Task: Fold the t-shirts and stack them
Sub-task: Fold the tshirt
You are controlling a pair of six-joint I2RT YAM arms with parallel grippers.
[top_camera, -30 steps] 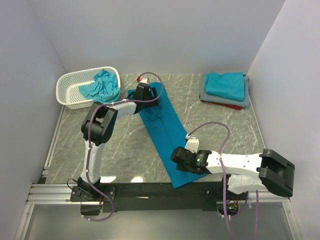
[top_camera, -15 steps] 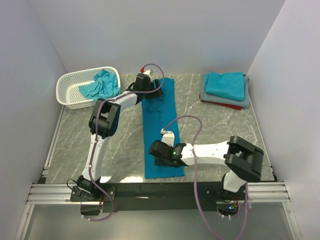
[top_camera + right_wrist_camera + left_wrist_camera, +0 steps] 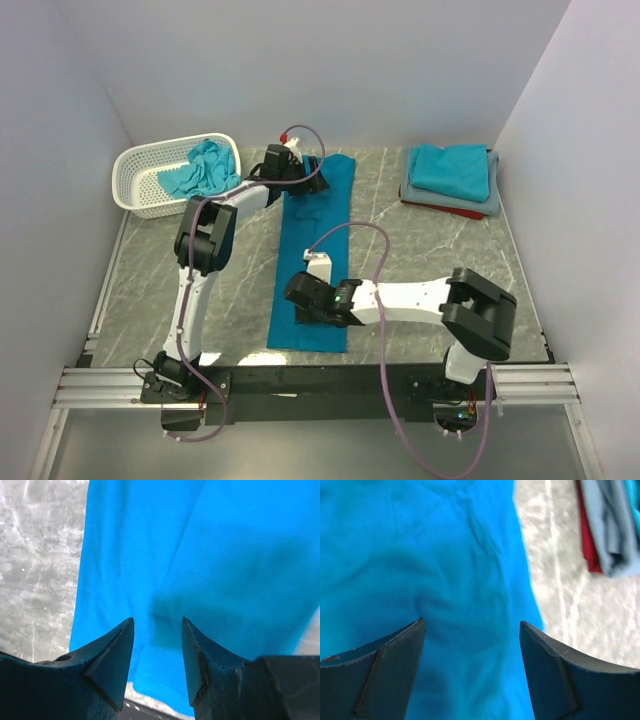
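Left hand [image 3: 471, 625] at far end of long folded blue t-shirt [image 3: 320, 205], right hand [image 3: 157, 621] at near end; I see both open.

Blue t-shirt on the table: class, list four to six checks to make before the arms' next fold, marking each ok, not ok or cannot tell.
1. Blue t-shirt lies as one long strip on the table: ok.
2. Left gripper open over its far end, nothing between the jaws: ok.
3. Right gripper open over its near end: ok.
4. Right fingertips touching the cloth: cannot tell.
5. Cloth smooth: not ok, soft creases show.
6. Folded stack lies apart from the strip: ok.
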